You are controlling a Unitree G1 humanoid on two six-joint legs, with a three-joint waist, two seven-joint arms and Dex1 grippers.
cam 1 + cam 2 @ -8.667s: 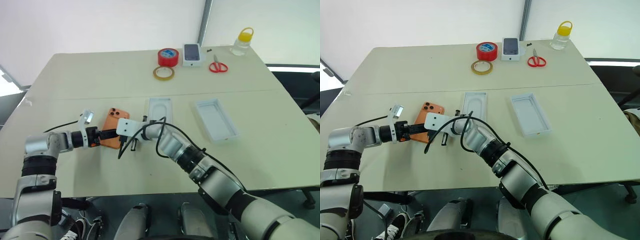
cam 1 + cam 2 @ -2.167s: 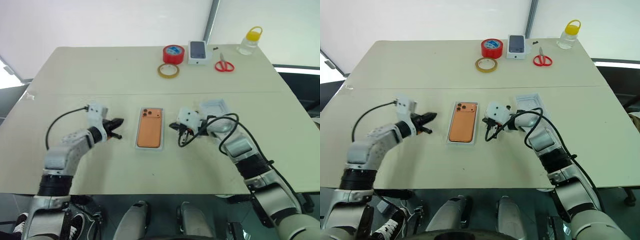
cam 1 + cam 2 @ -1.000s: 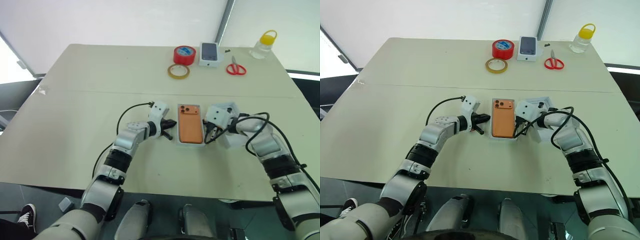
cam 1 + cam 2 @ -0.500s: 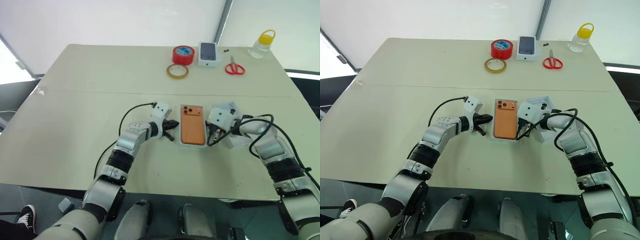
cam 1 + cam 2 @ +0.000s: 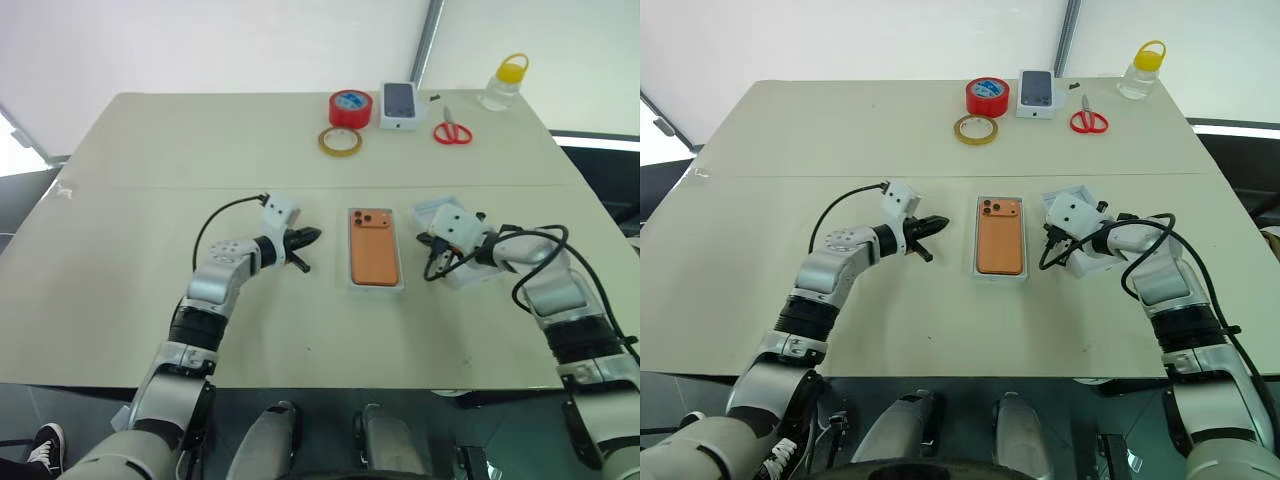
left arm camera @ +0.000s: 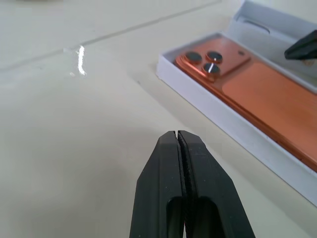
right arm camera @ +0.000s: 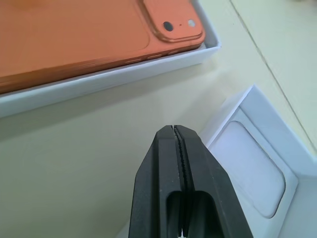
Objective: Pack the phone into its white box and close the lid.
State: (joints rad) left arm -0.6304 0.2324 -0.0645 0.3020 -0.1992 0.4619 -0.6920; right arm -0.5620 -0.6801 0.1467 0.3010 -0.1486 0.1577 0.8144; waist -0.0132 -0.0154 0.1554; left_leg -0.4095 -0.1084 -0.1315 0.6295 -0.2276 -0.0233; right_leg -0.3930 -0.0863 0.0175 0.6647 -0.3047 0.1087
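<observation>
Left wrist view, left tool [image 6: 177, 135] closed, empty

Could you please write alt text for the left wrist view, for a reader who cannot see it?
The left hand, its two black fingers shut together and holding nothing, hovers over a beige table. Just beyond it, the orange phone lies camera side up inside the white box.
</observation>
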